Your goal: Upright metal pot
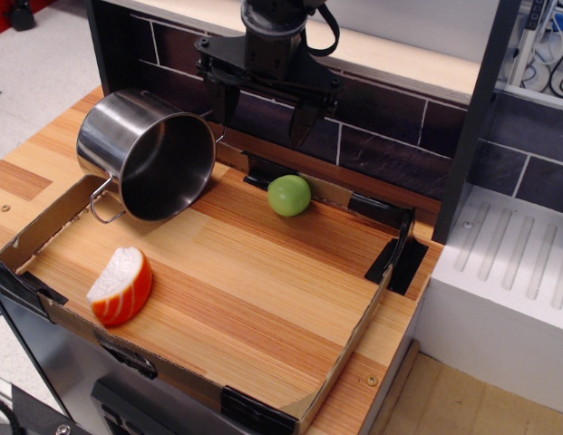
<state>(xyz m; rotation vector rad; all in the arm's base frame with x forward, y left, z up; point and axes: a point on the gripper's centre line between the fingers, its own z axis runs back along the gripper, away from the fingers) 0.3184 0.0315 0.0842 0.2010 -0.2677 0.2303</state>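
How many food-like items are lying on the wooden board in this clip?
2. The green ball sits near the back edge, right of the metal pot; the orange-and-white slice lies at front left. The tipped pot's dark inside could hide more.

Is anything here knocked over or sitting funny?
Yes: the metal pot at the back left of the wooden table is tipped on its side, its open mouth facing front-right, one wire handle low near the cardboard edge. The green ball and the orange-and-white slice look ordinary. The pincer hangs open above.
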